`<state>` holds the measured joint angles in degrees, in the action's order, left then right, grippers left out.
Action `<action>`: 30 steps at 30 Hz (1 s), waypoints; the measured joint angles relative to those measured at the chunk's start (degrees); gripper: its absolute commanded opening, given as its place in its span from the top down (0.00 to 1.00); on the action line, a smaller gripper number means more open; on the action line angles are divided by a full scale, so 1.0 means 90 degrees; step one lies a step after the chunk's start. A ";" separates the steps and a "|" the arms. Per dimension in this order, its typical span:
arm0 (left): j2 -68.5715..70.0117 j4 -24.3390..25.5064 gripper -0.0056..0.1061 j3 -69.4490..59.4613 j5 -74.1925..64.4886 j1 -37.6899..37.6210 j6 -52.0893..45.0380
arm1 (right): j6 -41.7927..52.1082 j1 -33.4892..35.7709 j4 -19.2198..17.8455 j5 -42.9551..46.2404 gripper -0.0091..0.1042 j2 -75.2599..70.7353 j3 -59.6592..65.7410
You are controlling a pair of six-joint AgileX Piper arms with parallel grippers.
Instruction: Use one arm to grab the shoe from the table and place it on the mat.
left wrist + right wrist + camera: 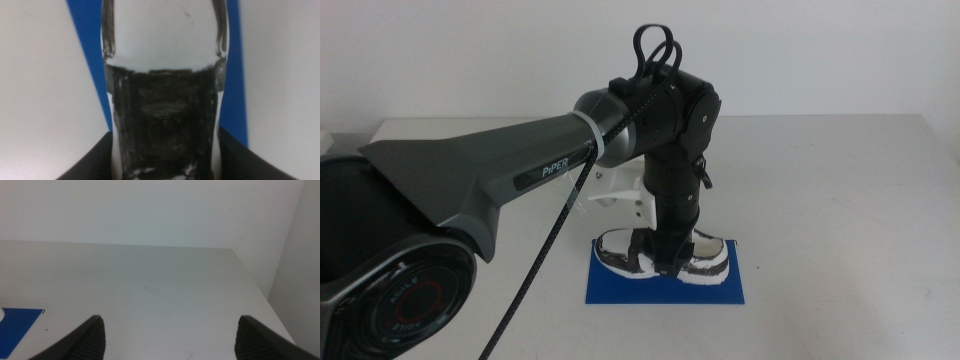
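Reaching in from the left, the arm (510, 175) lowers the shoe (705, 258) onto the mat (620, 288).

Its left gripper (665, 262) points straight down over the middle of the white and black sneaker, jaws closed narrowly against its two sides across the black strap; the left wrist view shows the shoe (165, 100) filling the gap between the jaws, blue mat (90, 60) on either side. The shoe is held lengthwise just above the mat, within its edges, over the white table (840, 200). Farther right, out of the middle view, the right gripper (170, 335) waits over bare table with its jaws spread wide.
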<state>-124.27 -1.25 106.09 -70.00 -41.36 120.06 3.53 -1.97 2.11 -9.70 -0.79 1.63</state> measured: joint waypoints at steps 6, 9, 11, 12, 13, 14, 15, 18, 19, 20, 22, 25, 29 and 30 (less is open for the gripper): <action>-0.0030 -0.0021 0.91 -0.0082 -0.0001 0.0000 0.0000 | 0.0000 0.0000 0.0000 0.0000 0.33 0.0000 0.0000; -0.0126 -0.0040 0.96 -0.0084 0.0006 0.0000 0.0000 | 0.0000 0.0000 0.0000 0.0000 0.33 0.0000 0.0000; -0.0216 -0.0054 0.96 -0.0090 0.0012 0.0000 0.0000 | 0.0000 0.0000 0.0000 0.0000 0.33 0.0000 0.0000; -0.0244 -0.0069 0.96 -0.0090 0.0018 0.0000 0.0000 | 0.0000 0.0000 0.0000 0.0000 0.33 0.0000 0.0000; -0.0269 -0.0110 0.96 -0.0092 0.0018 0.0000 0.0000 | 0.0000 0.0000 0.0000 0.0000 0.33 0.0000 0.0000; -0.0271 -0.0157 0.96 -0.0092 0.0031 0.0000 0.0000 | 0.0000 0.0000 0.0000 0.0000 0.33 0.0000 0.0000; -0.0276 -0.0180 0.96 -0.0092 0.0035 0.0000 0.0000 | 0.0000 0.0000 0.0000 0.0000 0.33 0.0000 0.0000; -0.0289 -0.0260 0.96 -0.0092 0.0037 0.0000 0.0000 | 0.0000 0.0000 0.0000 0.0000 0.33 0.0000 0.0000; -0.0289 -0.0279 0.96 -0.0092 0.0037 0.0000 0.0000 | 0.0000 0.0000 0.0000 0.0000 0.33 0.0000 0.0000; -0.0289 -0.0294 0.96 -0.0092 0.0037 0.0000 0.0000 | 0.0000 0.0000 0.0000 0.0000 0.33 0.0000 0.0000; -0.0289 -0.0281 0.76 -0.0092 0.0037 0.0000 0.0000 | 0.0000 0.0000 0.0000 0.0000 0.33 0.0000 0.0000; -0.0289 -0.0242 0.35 -0.0092 0.0037 0.0000 0.0000 | 0.0000 0.0000 0.0000 0.0000 0.33 0.0000 0.0000; -0.0293 -0.0172 0.21 -0.0092 0.0037 0.0000 0.0000 | 0.0000 0.0000 0.0000 0.0000 0.33 0.0000 0.0000; -0.0293 -0.0173 0.18 -0.0092 0.0037 0.0000 0.0000 | 0.0000 0.0000 0.0000 0.0000 0.33 0.0000 0.0000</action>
<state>-126.91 -2.81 105.26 -69.66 -41.36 120.06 3.53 -1.97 2.11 -9.70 -0.79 1.63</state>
